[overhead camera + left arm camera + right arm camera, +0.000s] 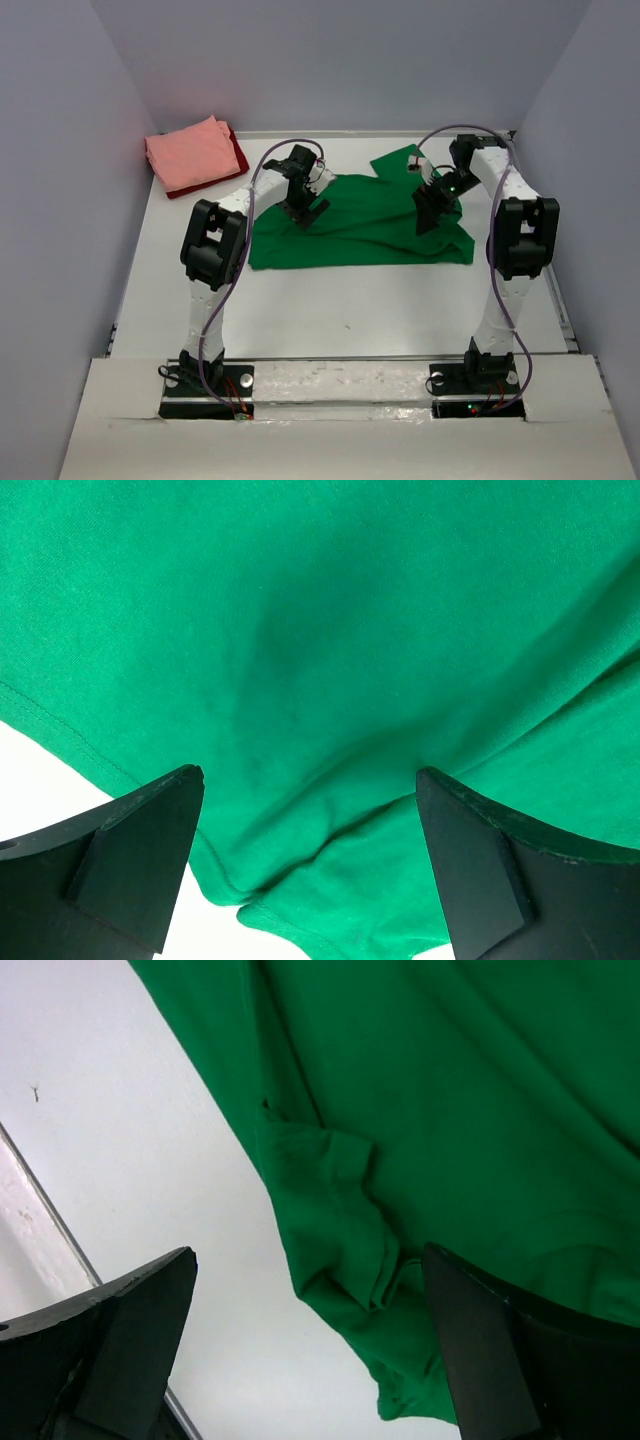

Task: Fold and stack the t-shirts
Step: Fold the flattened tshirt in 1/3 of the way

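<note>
- Stack in the far left corner: the pink tee lies folded on top of the red tee, whose edge shows along its right and near sides.
- The green tee lies in the middle of the table, well apart from the stack. It is spread wide, a flap juts out at its far edge, and its near right corner is bunched.
- The left gripper hangs over the left part of the green tee with its jaws spread wide and nothing between them. Its wrist view shows a hem and a soft crease just below the fingers.
- The right gripper hangs over the right part, jaws equally wide and empty. Its wrist view shows a rumpled lump of cloth at the tee's edge, with bare table beside it.
- Step in hand, as a judgement: folding the green tee, the last of the three. It looks partly folded, and the arms appear to be between grasps.
- The next move likely calls for both grippers to come down on matching points of an edge, pinch the cloth and carry it over together so that the fold lands square.
- The bunched right corner probably wants flattening first, or it will be folded in as a lump.
- Thin cloth flat on the table is hard to pinch, and a jaw may take one layer too many.
- Placing the tee on the stack is not yet done.
</note>
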